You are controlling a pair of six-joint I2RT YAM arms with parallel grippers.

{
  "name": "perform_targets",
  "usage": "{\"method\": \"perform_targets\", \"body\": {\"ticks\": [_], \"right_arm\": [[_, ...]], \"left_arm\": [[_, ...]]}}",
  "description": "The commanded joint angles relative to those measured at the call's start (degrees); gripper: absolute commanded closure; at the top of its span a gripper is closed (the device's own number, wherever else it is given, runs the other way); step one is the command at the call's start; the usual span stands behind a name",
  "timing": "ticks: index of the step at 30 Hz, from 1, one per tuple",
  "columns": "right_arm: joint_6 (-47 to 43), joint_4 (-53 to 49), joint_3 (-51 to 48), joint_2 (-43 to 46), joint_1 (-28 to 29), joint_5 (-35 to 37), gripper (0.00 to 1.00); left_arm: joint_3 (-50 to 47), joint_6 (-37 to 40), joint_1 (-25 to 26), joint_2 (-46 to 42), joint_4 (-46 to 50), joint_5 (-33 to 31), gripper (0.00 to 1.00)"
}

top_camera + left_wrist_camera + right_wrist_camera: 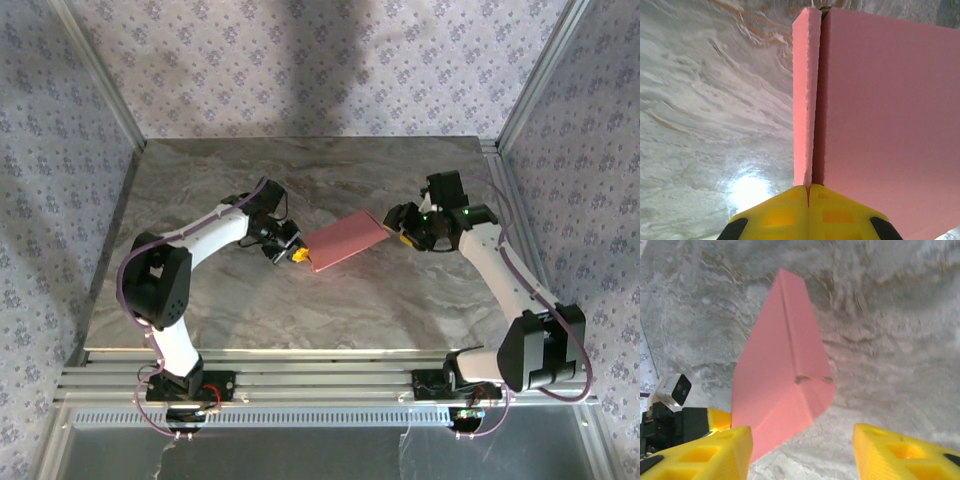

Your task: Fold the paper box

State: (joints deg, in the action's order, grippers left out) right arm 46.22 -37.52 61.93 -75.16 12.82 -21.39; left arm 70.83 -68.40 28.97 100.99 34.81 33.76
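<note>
Looking first at the near edge of the gray marbled table [300, 310]: seeing both arm bases sitting by the metal rails [320, 385], one left and one right.

Going up from there, seeing the left arm [200, 235] bending at its elbow and reaching in toward the middle, low over the table. Keeping the left gripper [299, 258] pressed tight together, with its yellow fingers [785, 215] meeting tip to tip. Pinching a thin edge of the paper box [345, 240] right at that seam, at the box's near left end.

Seeing the right arm [495, 265] leaning in from the other side, with its wrist pointing toward the box. Holding the right gripper [398, 228] spread wide, with the box's far right end sitting just in front of the gap. Not being able to tell about any touching there.

Finding the paper box between the two grippers, near the middle of the table, running slantwise from near left to far right. Looking pink, slim and flat, with a long fold line down one side and a rounded flap tucking in at the right end. Not being able to tell about the inside of the box.

Further back, seeing more of the table, then flowery cloth walls [300, 60] and silver frame posts [97, 75].
</note>
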Motion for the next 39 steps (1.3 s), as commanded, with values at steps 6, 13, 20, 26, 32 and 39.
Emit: {"method": "perform_targets", "body": {"ticks": [6, 13, 20, 26, 32, 39], "right_arm": [[26.21, 6.13, -6.63, 9.57, 3.21, 2.26, 0.12], [26.17, 14.32, -10.01, 0.85, 3.92, -4.98, 0.15], [23.73, 14.7, -4.97, -5.39, 5.07, -3.85, 0.23], [25.21, 14.89, -5.04, -7.31, 6.8, -0.43, 0.36], [26.96, 11.0, -0.97, -9.53, 7.77, 4.79, 0.58], [28.95, -3.2, 5.14, -11.62, 8.82, 10.16, 0.73]], "left_arm": [[-3.5, -10.49, -0.76, -2.05, -4.59, 11.54, 1.0], [-3.73, -11.12, -0.63, -1.28, -6.02, 13.47, 1.0], [-3.59, -10.09, -0.39, -0.11, -5.74, 14.62, 1.0], [-2.67, -9.83, -0.19, 0.89, -6.2, 15.44, 1.0], [-2.21, -9.21, -0.15, 1.83, -6.72, 16.95, 0.97], [7.35, -0.66, -1.7, -1.85, 3.64, 6.49, 0.56]]}}
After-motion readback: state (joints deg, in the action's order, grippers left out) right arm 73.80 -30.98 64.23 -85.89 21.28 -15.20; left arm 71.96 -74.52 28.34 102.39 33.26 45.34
